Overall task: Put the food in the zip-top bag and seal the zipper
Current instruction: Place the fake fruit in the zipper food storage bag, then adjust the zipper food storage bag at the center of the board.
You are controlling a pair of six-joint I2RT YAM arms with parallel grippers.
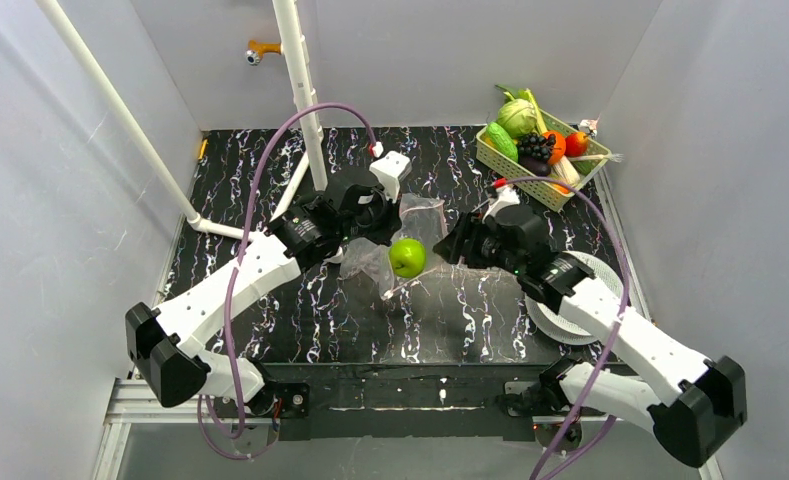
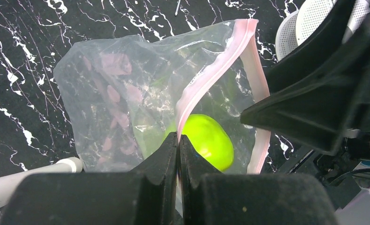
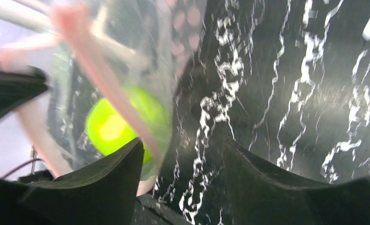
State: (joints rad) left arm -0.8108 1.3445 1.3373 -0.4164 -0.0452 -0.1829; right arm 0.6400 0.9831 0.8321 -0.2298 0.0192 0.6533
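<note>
Left tool (image 2: pixel 178 138) pinching zipper (image 2: pixel 219 67) | right tool (image 3: pixel 181 151) spread | 1 green fruit (image 2: pixel 211 140) at zip-top bag (image 2: pixel 105 93) mouth

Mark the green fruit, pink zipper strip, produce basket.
Round bright-green toy fruit (image 2: pixel 208 140): left wrist view, centre of skin.
Pink plastic zipper strip (image 2: pixel 212 70): left wrist view, mid-length.
Pale green plastic basket (image 1: pixel 518 178): top external view, near wall.

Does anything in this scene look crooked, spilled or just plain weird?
Nothing looks spilled or broken. The zip-top bag is crumpled and gaping, its pink zipper slanting, pinched at one spot by the left gripper, with a green fruit inside. The produce basket in the far right corner sits at a skewed angle.
</note>
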